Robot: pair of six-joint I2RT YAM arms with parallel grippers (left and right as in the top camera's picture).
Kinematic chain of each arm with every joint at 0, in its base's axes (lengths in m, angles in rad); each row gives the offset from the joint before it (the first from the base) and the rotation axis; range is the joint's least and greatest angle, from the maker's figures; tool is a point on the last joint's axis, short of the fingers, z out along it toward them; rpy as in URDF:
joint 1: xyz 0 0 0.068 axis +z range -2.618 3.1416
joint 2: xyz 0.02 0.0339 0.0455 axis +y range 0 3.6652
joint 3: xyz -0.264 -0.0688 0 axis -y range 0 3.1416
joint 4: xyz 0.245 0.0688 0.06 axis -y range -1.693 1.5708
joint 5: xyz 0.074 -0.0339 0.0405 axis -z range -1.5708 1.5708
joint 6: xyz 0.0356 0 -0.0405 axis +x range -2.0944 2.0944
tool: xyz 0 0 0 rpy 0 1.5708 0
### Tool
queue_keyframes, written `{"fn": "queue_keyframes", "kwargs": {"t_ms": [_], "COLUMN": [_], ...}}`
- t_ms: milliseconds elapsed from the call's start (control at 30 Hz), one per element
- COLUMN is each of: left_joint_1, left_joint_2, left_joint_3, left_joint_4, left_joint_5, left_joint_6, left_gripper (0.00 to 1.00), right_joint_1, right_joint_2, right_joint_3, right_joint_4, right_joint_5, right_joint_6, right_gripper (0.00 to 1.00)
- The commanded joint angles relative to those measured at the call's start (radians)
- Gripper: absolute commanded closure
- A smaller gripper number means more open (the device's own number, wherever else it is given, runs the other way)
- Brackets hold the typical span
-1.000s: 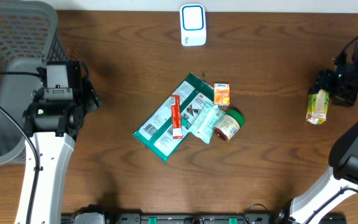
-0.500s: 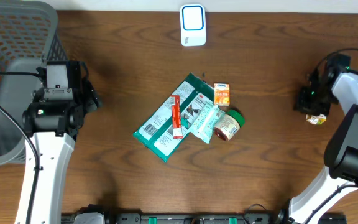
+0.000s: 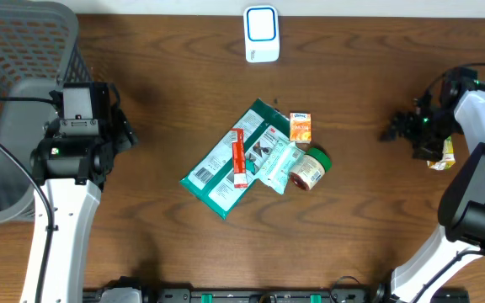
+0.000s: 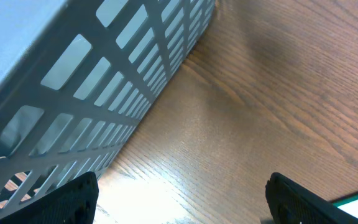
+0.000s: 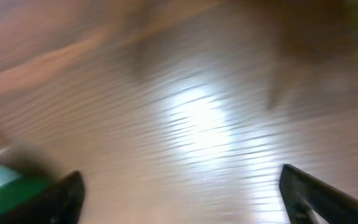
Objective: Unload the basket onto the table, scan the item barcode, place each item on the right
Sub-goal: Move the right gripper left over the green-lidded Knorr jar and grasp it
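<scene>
Status: left fingers [image 4: 73, 198] spread | right fingers [image 5: 309, 190] spread, empty | juice carton [image 3: 442, 153] near right fingers

The left arm [image 3: 64, 181] stands folded at its side of the room, wrist tipped down and forward. The left jaws are spread wide, the fingertips [image 4: 73, 200] set well apart. The right arm [image 3: 481, 118] bends at the elbow with its wrist turned inward. The right jaws gape just as wide, their fingertips [image 5: 309, 194] smeared by blur.

Dark wood table [image 3: 167, 84] (glossy grain), soft glare
</scene>
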Motion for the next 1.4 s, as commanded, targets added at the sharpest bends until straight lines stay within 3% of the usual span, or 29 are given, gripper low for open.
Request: {"fn": "queue_keyframes", "kwargs": {"t_ms": [0, 233, 267, 500, 733, 1367], "left_joint_1": [0.005, 0.005, 0.005, 0.005, 0.005, 0.005], "left_joint_2": [-0.003, -0.003, -0.003, -0.003, -0.003, -0.003], "left_joint_3": [0.01, 0.01, 0.01, 0.01, 0.01, 0.01], "left_joint_4": [-0.002, -0.003, -0.003, -0.003, -0.003, -0.003], "left_joint_5": [-0.013, -0.013, -0.013, -0.013, -0.013, -0.013], "left_joint_6": [0.009, 0.009, 0.009, 0.009, 0.009, 0.009], "left_gripper": [0.13, 0.13, 0.13, 0.13, 0.13, 0.13], "right_joint_1": [0.043, 0.13, 0.15, 0.312, 0.432, 0.5], "right_joint_2": [-0.014, -0.014, -0.014, -0.014, -0.014, -0.014], "right_joint_3": [0.031, 0.031, 0.031, 0.001, -0.029, -0.097], "right_joint_4": [-0.047, -0.079, -0.084, -0.038, 0.014, 0.013], "right_joint_5": [-0.298, -0.422, -0.412, -0.273, -0.083, -0.023], "right_joint_6": [-0.012, 0.005, 0.029, 0.35, 0.558, 0.628], "right_gripper": [0.01, 0.01, 0.04, 0.08, 0.09, 0.08]}}
